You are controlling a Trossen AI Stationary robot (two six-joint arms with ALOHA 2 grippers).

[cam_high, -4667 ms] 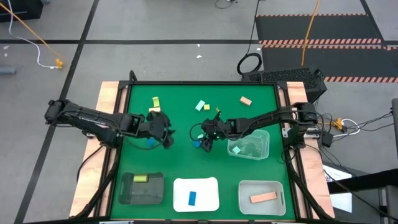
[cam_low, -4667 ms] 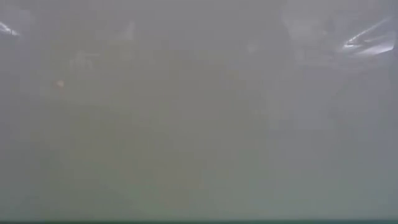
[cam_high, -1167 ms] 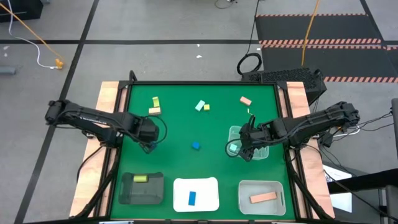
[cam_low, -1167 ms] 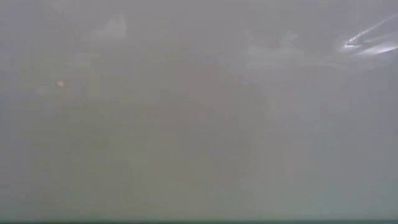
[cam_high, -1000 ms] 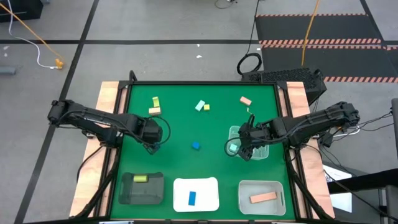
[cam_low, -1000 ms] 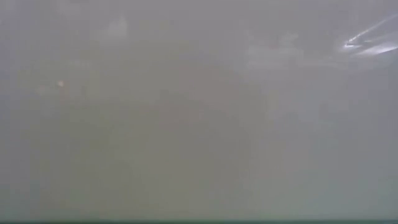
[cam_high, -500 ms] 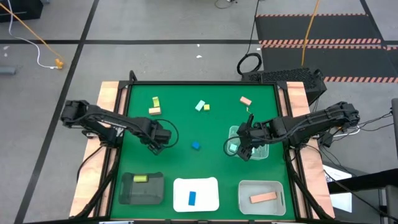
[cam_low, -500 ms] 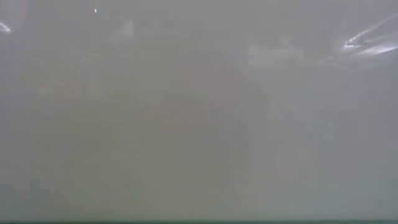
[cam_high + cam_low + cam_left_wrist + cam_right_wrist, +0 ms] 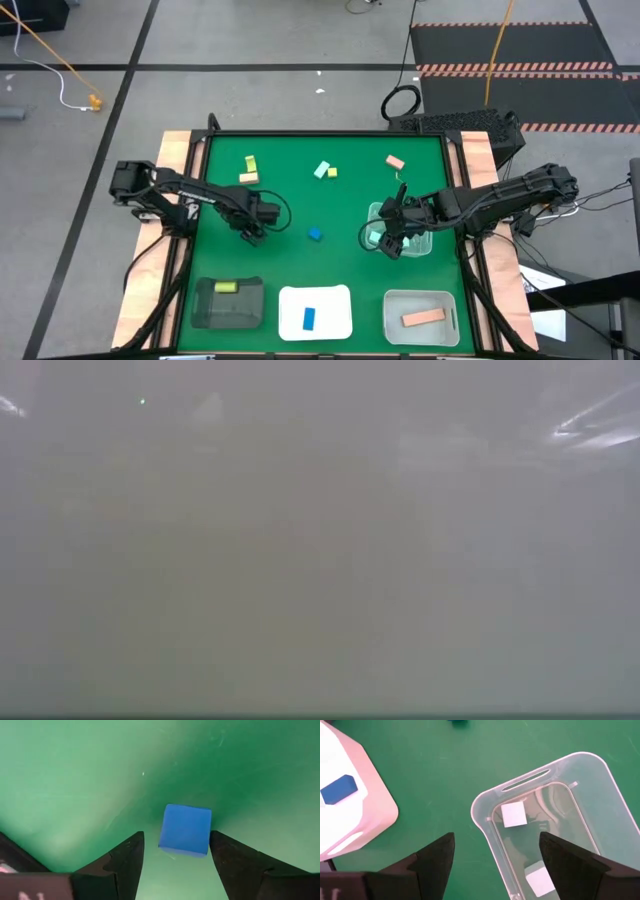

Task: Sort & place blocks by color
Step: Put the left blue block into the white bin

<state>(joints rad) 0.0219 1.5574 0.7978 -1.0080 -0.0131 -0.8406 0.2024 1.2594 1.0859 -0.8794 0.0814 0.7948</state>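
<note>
The blue cube (image 9: 185, 829) lay flat on the green mat (image 9: 300, 200), just in front of the left claw (image 9: 176, 851) and between its open fingers, not touching them. As a cube it showed no long axis; one edge faced the claw nearly square.

The right claw (image 9: 496, 851) hung open over the rim of the clear tray (image 9: 598, 775), with two pale mint cubes (image 9: 514, 814) inside, ahead of its fingers.

Compared with half a second before, the left claw had moved a little closer to the blue cube; the right claw had stayed at the same place. The low view showed only grey haze.
</note>
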